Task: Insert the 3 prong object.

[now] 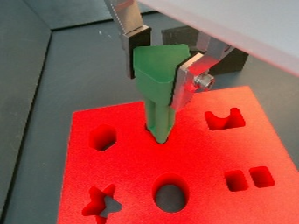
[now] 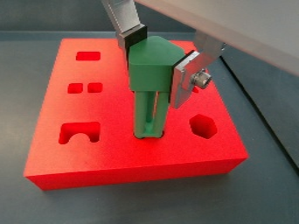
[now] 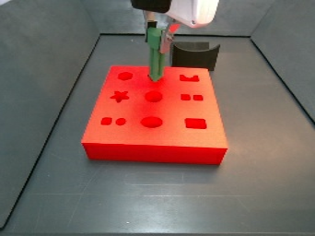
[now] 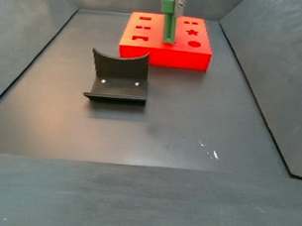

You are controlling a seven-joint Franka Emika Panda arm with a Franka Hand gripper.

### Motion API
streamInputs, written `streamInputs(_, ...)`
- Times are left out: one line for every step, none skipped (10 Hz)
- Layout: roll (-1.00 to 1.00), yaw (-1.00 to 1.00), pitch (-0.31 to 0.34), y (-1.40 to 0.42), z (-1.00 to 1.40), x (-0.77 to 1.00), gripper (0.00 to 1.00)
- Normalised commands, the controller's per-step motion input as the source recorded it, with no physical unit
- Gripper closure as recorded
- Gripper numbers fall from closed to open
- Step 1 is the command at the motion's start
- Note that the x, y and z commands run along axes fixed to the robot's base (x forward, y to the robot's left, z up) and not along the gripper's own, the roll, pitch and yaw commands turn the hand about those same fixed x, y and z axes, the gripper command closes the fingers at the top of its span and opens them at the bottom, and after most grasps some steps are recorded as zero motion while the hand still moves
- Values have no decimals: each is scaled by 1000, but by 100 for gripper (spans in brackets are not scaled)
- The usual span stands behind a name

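My gripper (image 1: 163,66) is shut on the wide head of the 3 prong object (image 1: 158,92), a bright green stick held upright with its prongs pointing down. The prong end meets the top of the red block (image 1: 216,157) near the middle of one edge and seems to sit just inside a cut-out there. In the other wrist view the gripper (image 2: 158,66) grips the green head, and the prongs (image 2: 146,122) stand on the red block (image 2: 117,162). In both side views the green stick (image 3: 155,55) (image 4: 166,9) stands upright over the red block (image 3: 160,134) (image 4: 166,53) under the gripper (image 3: 160,23).
The red block has several shape cut-outs: a star (image 1: 103,203), a round hole (image 1: 170,196), a hexagon (image 2: 205,128) and an arch (image 2: 79,133). A dark grey curved block (image 4: 119,77) (image 3: 194,53) stands on the dark floor beside the red block. Sloped dark walls surround the floor.
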Motion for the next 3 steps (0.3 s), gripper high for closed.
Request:
streamInputs(-51, 0, 0, 46, 0, 0, 100)
streamInputs(-13, 0, 0, 0, 0, 0, 100)
streamInputs(0, 0, 0, 0, 0, 0, 100)
